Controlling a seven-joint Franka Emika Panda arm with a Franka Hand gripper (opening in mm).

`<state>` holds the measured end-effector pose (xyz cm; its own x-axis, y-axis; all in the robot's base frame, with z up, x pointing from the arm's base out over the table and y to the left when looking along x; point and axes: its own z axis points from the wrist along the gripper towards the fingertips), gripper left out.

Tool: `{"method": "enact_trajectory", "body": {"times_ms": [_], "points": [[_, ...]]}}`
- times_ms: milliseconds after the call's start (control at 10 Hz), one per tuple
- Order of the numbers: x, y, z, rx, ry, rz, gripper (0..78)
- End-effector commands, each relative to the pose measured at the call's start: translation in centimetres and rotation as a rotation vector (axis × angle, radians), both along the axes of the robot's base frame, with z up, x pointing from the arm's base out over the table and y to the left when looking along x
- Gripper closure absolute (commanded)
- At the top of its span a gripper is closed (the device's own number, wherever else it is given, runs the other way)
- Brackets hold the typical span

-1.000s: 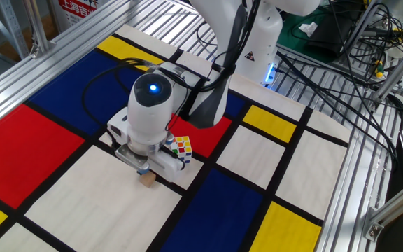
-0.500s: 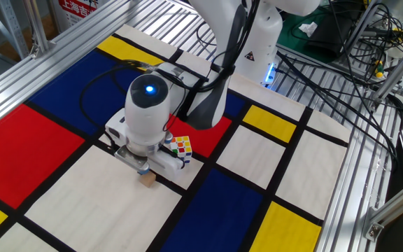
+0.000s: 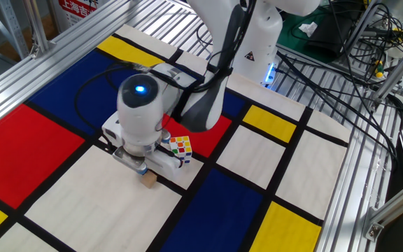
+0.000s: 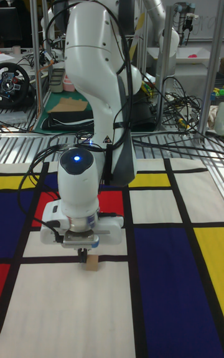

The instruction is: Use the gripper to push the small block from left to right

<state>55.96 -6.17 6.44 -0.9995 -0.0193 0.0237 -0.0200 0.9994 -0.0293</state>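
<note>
1. My pincer [image 3: 142, 169] [image 4: 83, 251]: a short dark tip with blue accents under my white boxy wrist, pointing straight down at the worktop [image 3: 82, 199] [image 4: 68, 308]. From both views I cannot tell whether the fingers are spread or pressed together; nothing is pinched between them.
2. Small block [image 3: 148, 180] [image 4: 91, 262]: a plain tan wooden cube, lying flat on a white panel close to a black dividing line. In the fixed view it sits directly below my pincer tip; in the tall fixed view it is just beside the tip, on the right of the picture. Whether tip and block are touching I cannot tell.
3. Puzzle cube [image 3: 181, 148]: multicoloured with white edges, larger than the block, resting at the edge of a red panel next to my wrist housing. It is near the block but apart from it. It is hidden in the tall fixed view.
4. Worktop covering: a cloth of red, blue, yellow and white rectangles divided by black lines, bordered by metal rails [image 3: 359, 175].
5. My arm [image 3: 208, 98] [image 4: 99, 66]: white, bent over the cloth, with a blue light [image 3: 140, 89] [image 4: 76, 159] glowing on the rounded last joint.
6. Cables [image 3: 341, 77]: a dark tangle beyond the rails.
</note>
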Motion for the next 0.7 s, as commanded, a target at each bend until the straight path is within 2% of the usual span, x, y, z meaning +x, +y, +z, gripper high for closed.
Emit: {"method": "enact_trajectory", "body": {"times_ms": [100, 700], "points": [[0.3, 1.2, 0.5, 0.046, 0.034, -0.01, 77.6], [0.6, 3.3, 0.8, 0.04, 0.032, -0.023, 77.6]]}}
